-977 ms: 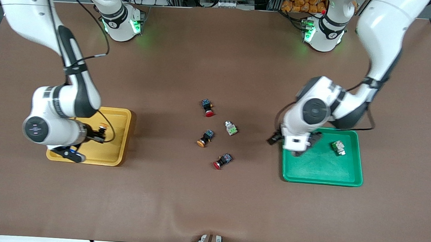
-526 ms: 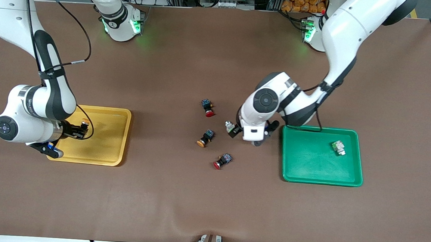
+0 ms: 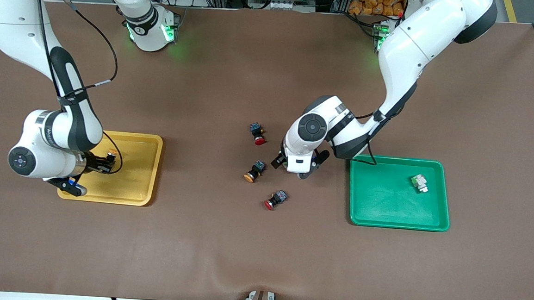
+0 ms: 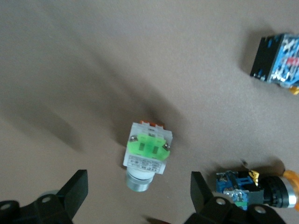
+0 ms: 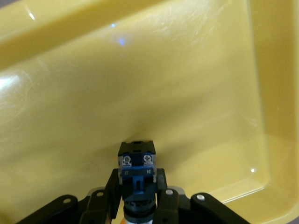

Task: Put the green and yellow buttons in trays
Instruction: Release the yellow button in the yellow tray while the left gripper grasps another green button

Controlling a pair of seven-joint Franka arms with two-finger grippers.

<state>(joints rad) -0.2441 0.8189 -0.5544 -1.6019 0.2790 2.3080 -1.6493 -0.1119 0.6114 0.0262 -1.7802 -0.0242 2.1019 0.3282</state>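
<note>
My left gripper (image 3: 294, 169) hangs open low over the middle of the table. A whitish-grey green button (image 4: 147, 154) lies on the mat between its fingers (image 4: 77, 190), untouched; in the front view the hand hides it. My right gripper (image 3: 108, 160) is over the yellow tray (image 3: 142, 186), shut on a black-and-blue yellow button (image 5: 136, 168), its cap showing beyond the jaws. A second yellow button (image 3: 252, 172) lies on the mat beside the left gripper, toward the right arm's end. In the green tray (image 3: 383, 213) rests another green button (image 3: 419, 183).
Two red-capped black-and-blue switches lie on the mat: one (image 3: 258, 133) farther from the front camera than the left gripper, one (image 3: 276, 199) nearer. Cables and equipment line the table edge by the arm bases.
The left arm swung from over the green tray to the middle of the table and now stands over the loose green button. The right gripper shifted a little over the yellow tray, still holding its button.
</note>
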